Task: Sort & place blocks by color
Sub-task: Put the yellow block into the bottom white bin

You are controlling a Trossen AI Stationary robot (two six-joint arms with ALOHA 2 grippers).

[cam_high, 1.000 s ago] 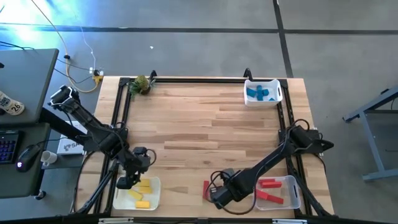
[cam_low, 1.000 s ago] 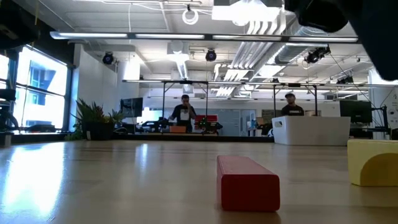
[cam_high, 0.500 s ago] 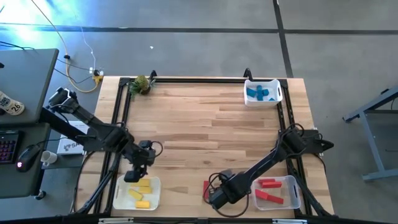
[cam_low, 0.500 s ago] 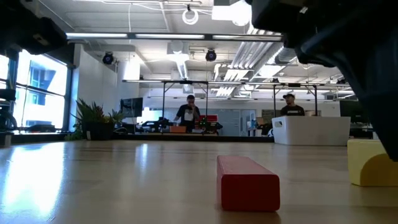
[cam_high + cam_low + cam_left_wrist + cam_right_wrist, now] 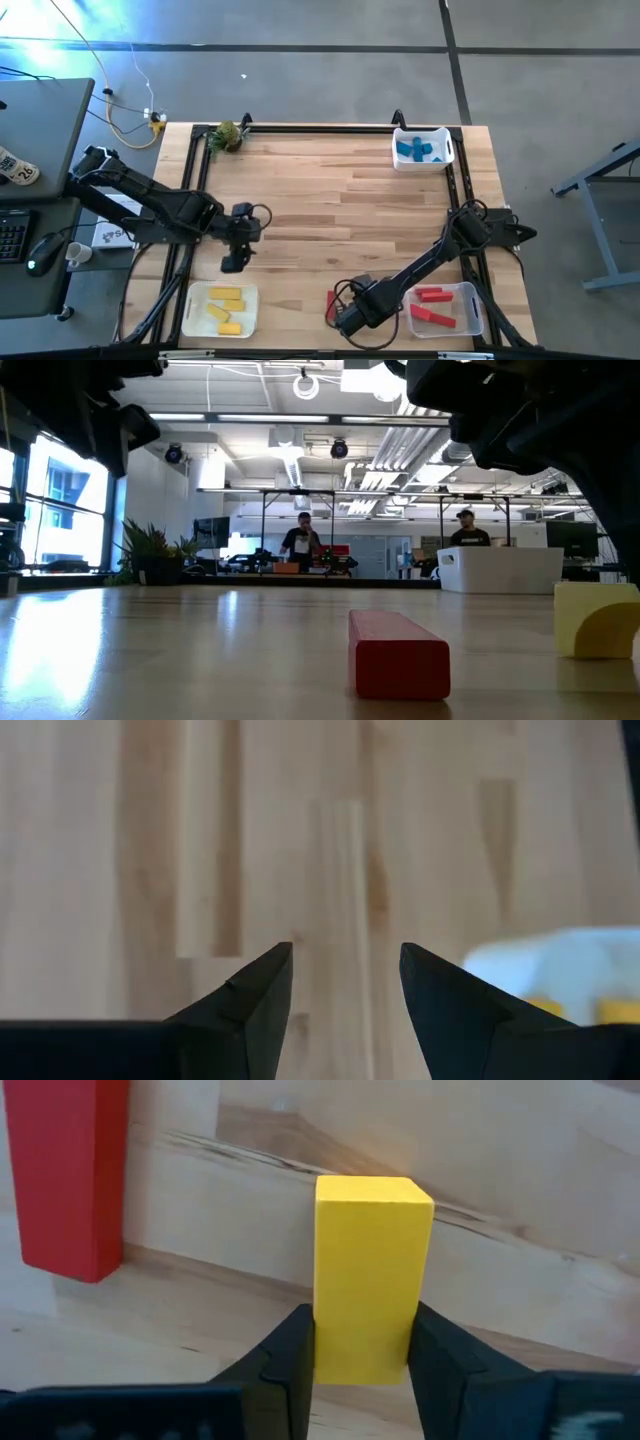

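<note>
**Right fingers close on a yellow block at the near edge**

Fingers of the left gripper (image 5: 233,262) stand apart with nothing between them, hanging over bare wood just beyond the bin of yellow blocks (image 5: 222,307) at the surface's (image 5: 330,200) near-left corner. Going right, a red block (image 5: 331,302) lies on the wood near the front edge, and right beside it the right gripper (image 5: 362,1365) sits low. Its wrist view shows both fingers (image 5: 290,1355) pressed against the sides of a yellow block (image 5: 370,1275), so the grip looks made or all but made. Further right, the bin of red blocks (image 5: 470,310) holds several pieces, and the bin of blue blocks (image 5: 422,148) sits at the far-right corner.

The step in hand appears to be picking up that yellow piece. The next move likely calls for a clean lift clear of the neighbouring red one, then a carry across to the yellow bin on the left, or a handover, since that bin lies well away from this arm.
</note>
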